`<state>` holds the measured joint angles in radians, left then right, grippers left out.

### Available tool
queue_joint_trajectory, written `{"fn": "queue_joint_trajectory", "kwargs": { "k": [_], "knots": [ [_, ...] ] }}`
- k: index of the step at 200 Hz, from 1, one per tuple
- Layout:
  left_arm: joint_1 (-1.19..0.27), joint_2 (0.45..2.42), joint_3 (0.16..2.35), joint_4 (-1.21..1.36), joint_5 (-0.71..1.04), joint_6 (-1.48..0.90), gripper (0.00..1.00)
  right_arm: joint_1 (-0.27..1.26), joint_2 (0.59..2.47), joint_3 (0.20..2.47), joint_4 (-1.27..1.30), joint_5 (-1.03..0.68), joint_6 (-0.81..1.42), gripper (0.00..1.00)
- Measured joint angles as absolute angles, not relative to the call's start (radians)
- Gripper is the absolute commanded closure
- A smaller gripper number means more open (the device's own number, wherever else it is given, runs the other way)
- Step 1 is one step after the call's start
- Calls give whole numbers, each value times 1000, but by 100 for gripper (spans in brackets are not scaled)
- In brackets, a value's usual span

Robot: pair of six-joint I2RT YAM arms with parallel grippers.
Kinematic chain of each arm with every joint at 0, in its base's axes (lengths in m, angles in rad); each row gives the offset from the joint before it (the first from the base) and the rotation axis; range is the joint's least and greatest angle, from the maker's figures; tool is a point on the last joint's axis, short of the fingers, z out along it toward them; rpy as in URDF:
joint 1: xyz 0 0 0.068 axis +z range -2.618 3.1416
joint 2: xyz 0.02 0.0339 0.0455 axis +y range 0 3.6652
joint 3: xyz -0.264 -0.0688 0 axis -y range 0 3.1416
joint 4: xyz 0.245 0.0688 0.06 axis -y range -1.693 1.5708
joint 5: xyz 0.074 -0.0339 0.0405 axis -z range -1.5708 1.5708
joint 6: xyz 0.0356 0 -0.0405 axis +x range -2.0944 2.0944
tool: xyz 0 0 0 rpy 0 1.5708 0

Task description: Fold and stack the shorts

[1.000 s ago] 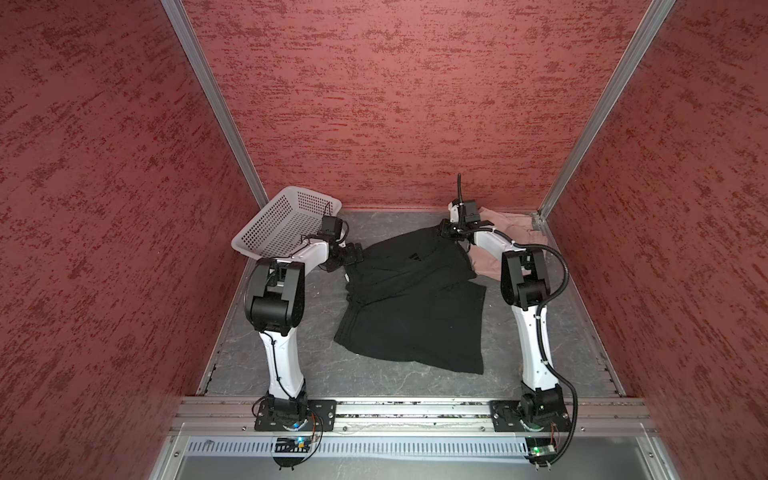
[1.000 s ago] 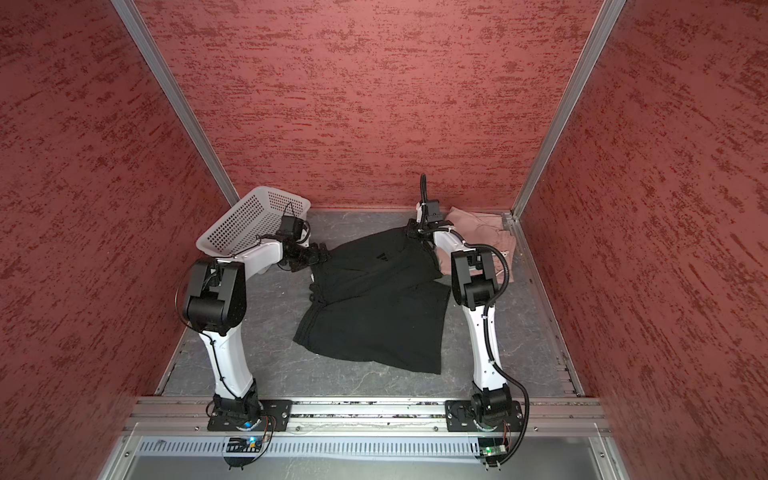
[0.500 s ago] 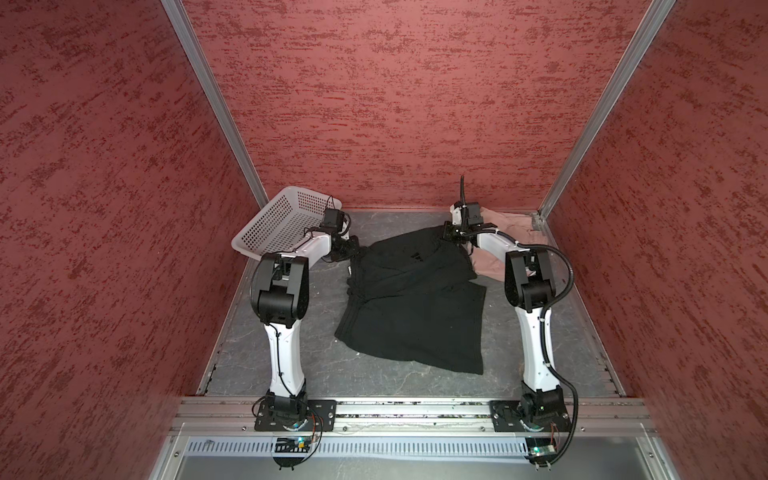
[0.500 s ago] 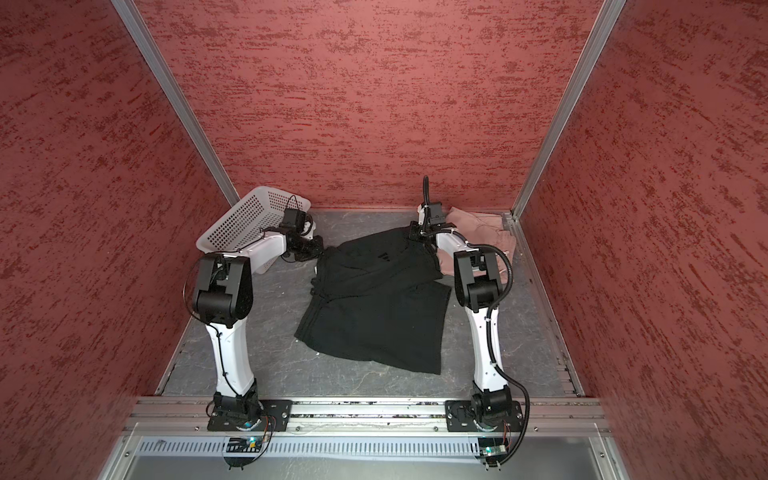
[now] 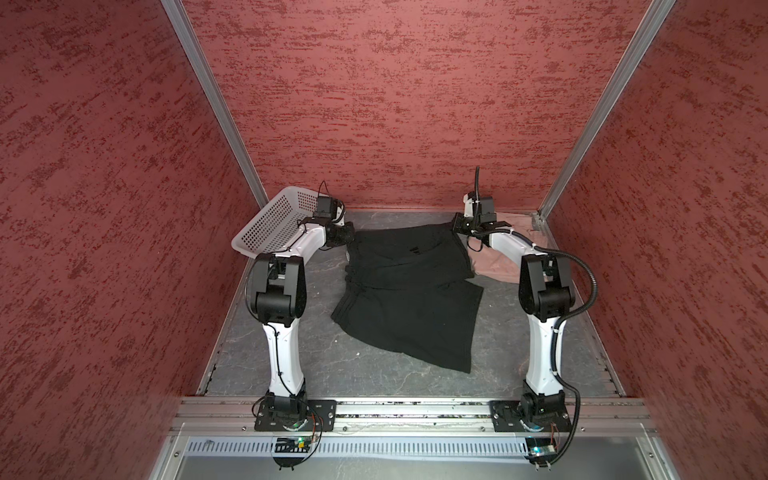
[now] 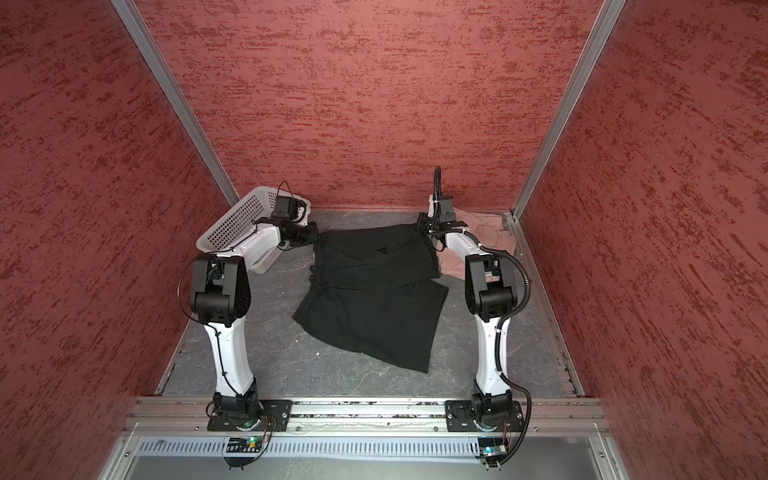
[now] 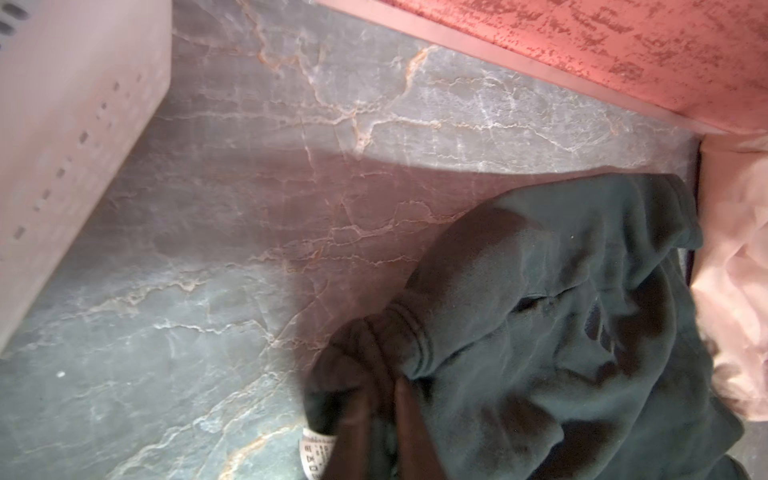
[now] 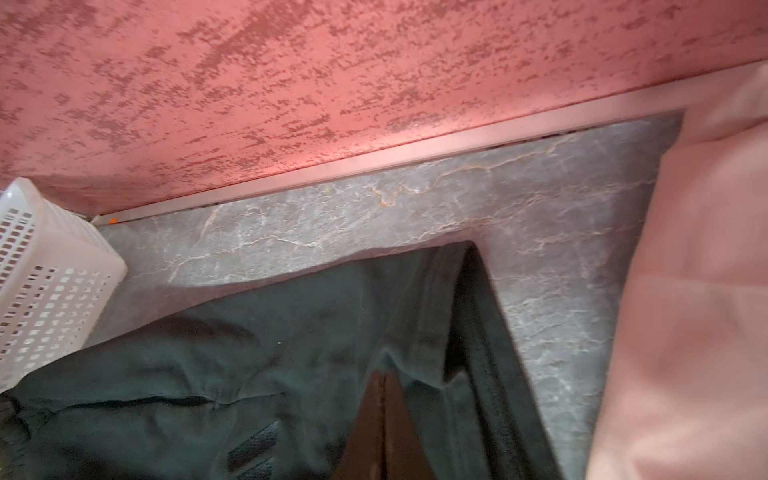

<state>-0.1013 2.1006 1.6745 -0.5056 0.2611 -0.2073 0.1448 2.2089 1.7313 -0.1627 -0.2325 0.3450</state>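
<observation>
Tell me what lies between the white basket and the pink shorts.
The black shorts lie there, touching the pink shorts' edge, as both top views show; the left wrist view shows bare table by the white basket.

No word, brand name or number reads clearly in any view. On the black shorts (image 5: 409,291) a small dark logo (image 5: 415,249) sits on the upper folded layer in both top views, and the right wrist view shows it closer as short slanted bars (image 8: 253,453), a bare mark with no letters made out. A white tag (image 7: 318,453) peeking from under the bunched edge of the same shorts, left wrist view, carries dark printed characters in rows, but blur and the frame edge cutting it off leave them unreadable.
</observation>
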Motion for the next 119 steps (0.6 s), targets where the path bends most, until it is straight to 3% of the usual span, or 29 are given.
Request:
{"fn": "queue_joint_trajectory", "kwargs": {
  "k": [12, 36, 85, 119],
  "knots": [
    [-101, 2102, 1674, -506, 262, -206, 1, 142, 2212, 1732, -170, -234, 331, 52],
    [-101, 2070, 1646, -511, 268, -213, 1, 140, 2156, 1658, -183, -233, 305, 42],
    [-100, 1655, 1352, -573, 229, -256, 1, 174, 1652, 1228, -330, -246, 226, 39],
    [-99, 1380, 1077, -623, 218, -306, 1, 489, 1390, 1037, -487, -194, 184, 40]
  ]
}}
